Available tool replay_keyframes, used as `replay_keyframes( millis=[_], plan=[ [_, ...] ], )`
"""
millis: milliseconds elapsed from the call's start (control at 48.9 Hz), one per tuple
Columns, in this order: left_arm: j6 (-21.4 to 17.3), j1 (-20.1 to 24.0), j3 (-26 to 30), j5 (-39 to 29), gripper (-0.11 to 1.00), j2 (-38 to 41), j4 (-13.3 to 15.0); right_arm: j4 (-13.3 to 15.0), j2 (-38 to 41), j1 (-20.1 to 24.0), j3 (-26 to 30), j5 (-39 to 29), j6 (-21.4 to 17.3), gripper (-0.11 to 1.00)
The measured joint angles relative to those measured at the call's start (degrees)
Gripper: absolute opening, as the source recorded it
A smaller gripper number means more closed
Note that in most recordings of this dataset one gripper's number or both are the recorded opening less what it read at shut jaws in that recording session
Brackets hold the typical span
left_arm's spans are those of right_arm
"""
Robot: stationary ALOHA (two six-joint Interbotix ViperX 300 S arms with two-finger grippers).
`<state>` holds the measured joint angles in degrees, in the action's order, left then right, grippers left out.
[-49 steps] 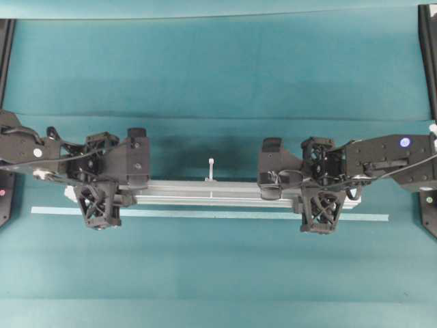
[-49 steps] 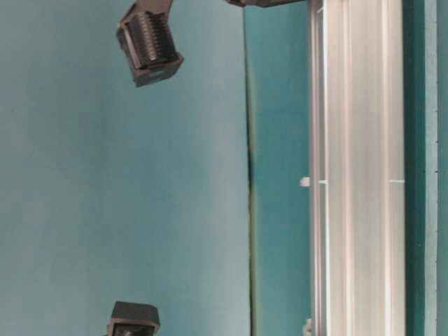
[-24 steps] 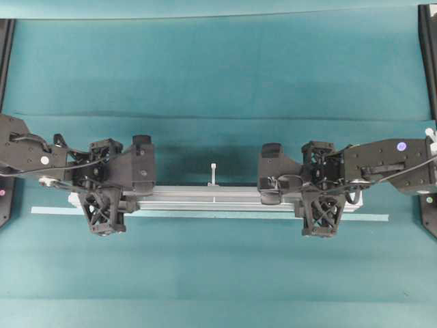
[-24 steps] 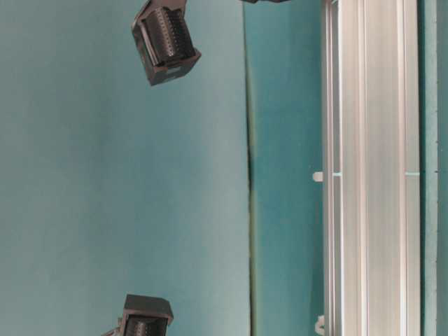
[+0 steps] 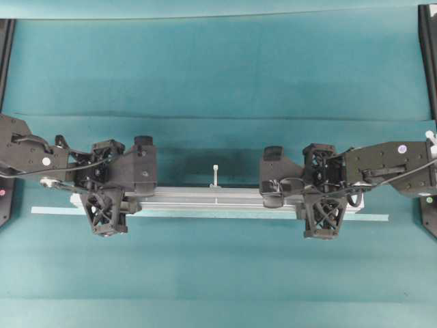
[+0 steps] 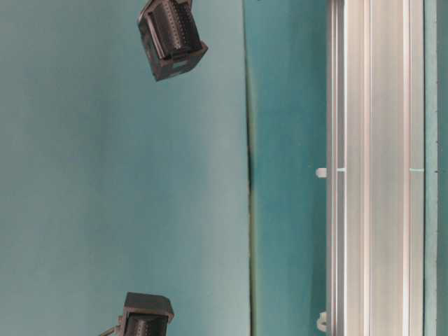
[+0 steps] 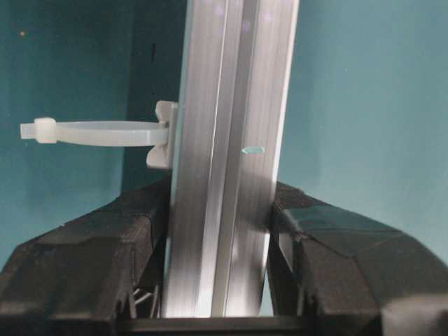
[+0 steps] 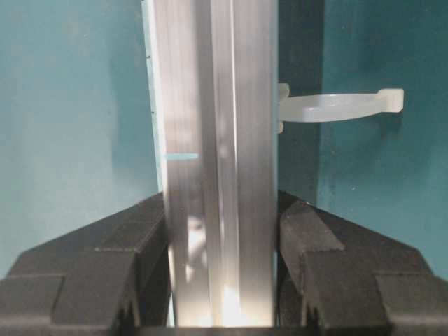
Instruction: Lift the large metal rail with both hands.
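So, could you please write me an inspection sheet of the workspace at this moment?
Surface: teal cloth table, bare at the back.
Job's things: large metal rail lies crosswise, white zip-tie tab upright at mid-length.
Clutter: thin pale tape strip beside the rail.
Grippers: left gripper and right gripper each have fingers closed on the rail.
Cables: thin wires on both wrists.
Surroundings: black frame posts at the edges.

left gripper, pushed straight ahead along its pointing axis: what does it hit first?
Likely nothing new: the left gripper already clamps the large metal rail, so it would slide along it. First obstruction looks like the white zip-tie mount beside its left finger; depth unclear.
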<state>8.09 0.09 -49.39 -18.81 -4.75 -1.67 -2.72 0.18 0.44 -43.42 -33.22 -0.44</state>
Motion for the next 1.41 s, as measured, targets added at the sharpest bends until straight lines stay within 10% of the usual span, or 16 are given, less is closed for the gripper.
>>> replay_keyframes(
  millis=[1226,1410],
  plan=[
    [1.9,0.0,-0.4,-1.6,0.36,-0.2,0.0,-0.8,0.3,0.0,0.0,1.5,-0.4,0.39],
    [3.1,0.0,-0.7,-2.1,0.36,-0.5,-0.1,-1.1,0.5,0.3,0.3,0.9,-0.6,0.74]
  ],
)
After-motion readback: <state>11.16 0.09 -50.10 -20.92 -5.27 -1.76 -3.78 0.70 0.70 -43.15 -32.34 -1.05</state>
